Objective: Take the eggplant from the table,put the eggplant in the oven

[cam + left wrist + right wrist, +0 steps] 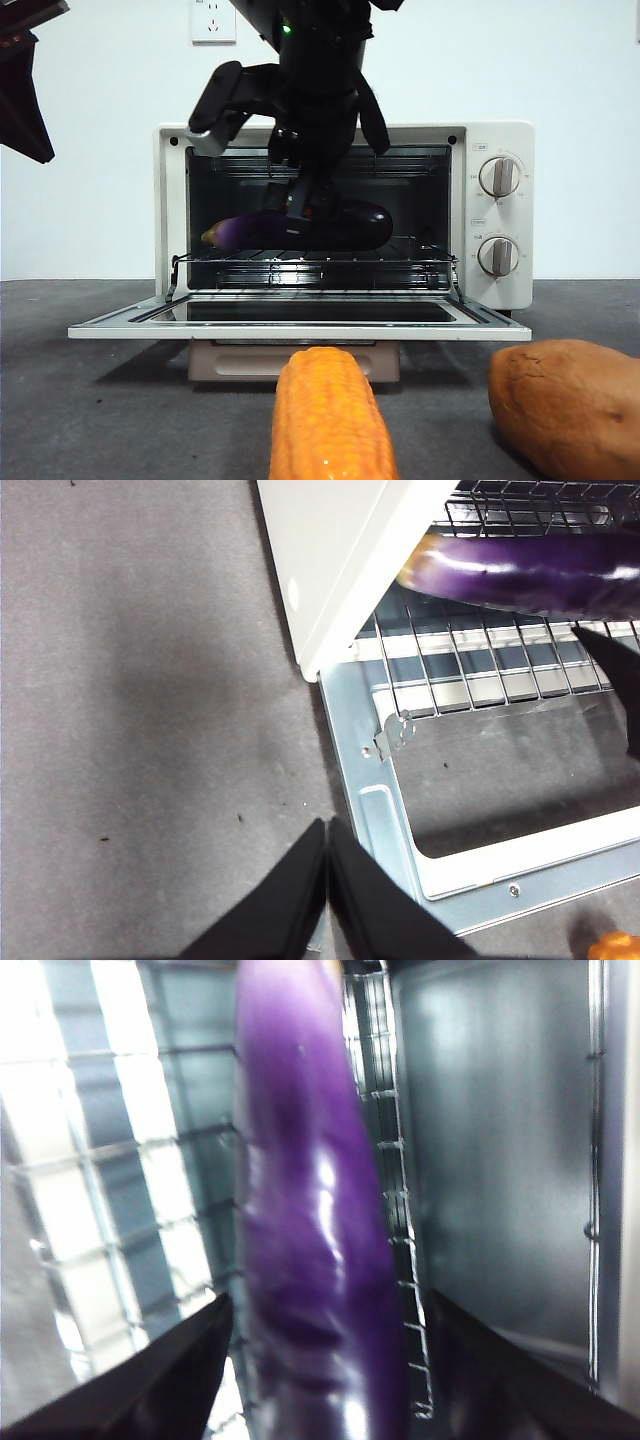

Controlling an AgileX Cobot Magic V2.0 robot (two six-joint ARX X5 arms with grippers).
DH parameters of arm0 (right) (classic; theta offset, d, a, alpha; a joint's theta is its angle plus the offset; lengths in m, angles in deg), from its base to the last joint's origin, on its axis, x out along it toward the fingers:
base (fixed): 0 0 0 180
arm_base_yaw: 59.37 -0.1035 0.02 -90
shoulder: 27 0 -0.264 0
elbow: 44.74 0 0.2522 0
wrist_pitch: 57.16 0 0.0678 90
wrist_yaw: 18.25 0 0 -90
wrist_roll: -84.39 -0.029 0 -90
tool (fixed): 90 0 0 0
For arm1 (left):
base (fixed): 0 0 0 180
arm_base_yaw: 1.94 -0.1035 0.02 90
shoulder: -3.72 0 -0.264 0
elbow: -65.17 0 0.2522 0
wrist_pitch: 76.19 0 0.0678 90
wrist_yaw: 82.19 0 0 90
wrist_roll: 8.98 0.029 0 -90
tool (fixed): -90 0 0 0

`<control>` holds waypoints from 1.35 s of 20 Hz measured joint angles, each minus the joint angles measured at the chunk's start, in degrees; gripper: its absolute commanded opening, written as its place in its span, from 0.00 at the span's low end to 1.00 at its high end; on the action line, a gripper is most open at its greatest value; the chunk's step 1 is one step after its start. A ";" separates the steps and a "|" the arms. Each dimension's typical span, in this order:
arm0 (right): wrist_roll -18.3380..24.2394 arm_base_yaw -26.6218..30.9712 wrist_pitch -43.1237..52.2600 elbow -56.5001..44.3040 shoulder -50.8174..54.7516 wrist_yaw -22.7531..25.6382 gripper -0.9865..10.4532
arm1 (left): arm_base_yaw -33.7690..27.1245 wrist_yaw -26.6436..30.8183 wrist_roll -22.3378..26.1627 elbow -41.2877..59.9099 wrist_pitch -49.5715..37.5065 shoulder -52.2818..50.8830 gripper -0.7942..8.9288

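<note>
right gripper [305, 212] inside oven [500, 140] mouth, jaws apart straddling eggplant [300, 228] mid-body | eggplant lies on wire rack [310, 264], long axis across the opening, stem toward hinge-side wall | left gripper [327, 830] jaws together, over surface [140, 730] beside door [480, 870] | next: likely retract
</note>
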 measured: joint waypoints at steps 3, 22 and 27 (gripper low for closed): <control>-0.79 -1.64 -0.70 0.00 0.37 0.13 0.36 | 0.00 0.00 0.02 0.00 -0.22 0.00 0.09; -28.98 -14.08 -33.59 0.00 33.88 0.02 0.12 | -0.52 -2.64 0.24 3.39 -5.49 15.61 0.09; -32.09 -14.40 -36.35 0.00 41.09 -0.02 0.09 | -2.64 -11.39 0.24 4.63 -6.58 20.92 0.09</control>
